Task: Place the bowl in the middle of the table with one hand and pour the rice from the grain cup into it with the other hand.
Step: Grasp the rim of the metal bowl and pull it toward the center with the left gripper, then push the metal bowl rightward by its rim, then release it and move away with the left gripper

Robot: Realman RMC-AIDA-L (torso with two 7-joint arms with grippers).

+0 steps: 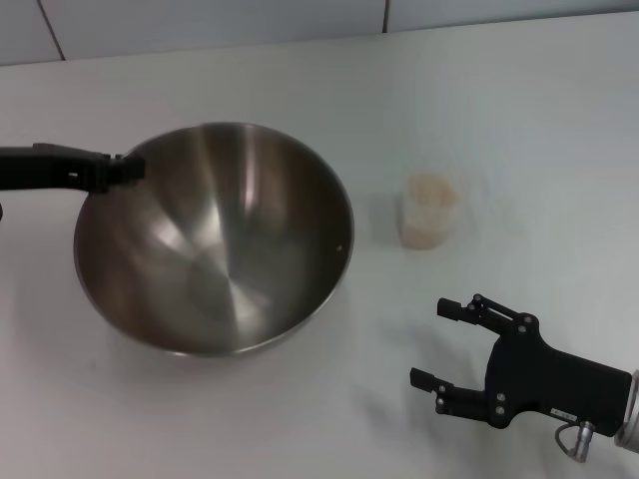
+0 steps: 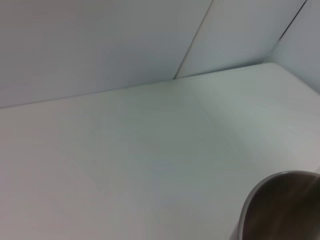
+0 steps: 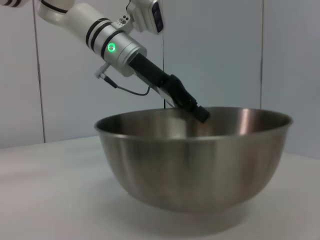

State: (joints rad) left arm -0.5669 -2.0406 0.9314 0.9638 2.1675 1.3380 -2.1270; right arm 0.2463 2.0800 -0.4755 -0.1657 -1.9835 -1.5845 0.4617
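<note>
The steel bowl point(image 1: 215, 239) stands on the white table point(image 1: 519, 100), left of centre. My left gripper point(image 1: 130, 168) is at the bowl's far-left rim and is shut on it; the right wrist view shows it point(image 3: 200, 114) clamped over the rim of the bowl point(image 3: 195, 165). A part of the bowl's rim point(image 2: 285, 210) shows in the left wrist view. The clear grain cup point(image 1: 430, 212) stands upright to the right of the bowl, with pale rice point(image 1: 431, 190) in it. My right gripper point(image 1: 431, 342) is open and empty, nearer the front edge than the cup and apart from it.
A wall with panel seams point(image 1: 200, 20) runs along the table's far edge. Bare tabletop lies between the bowl and the cup and around my right gripper.
</note>
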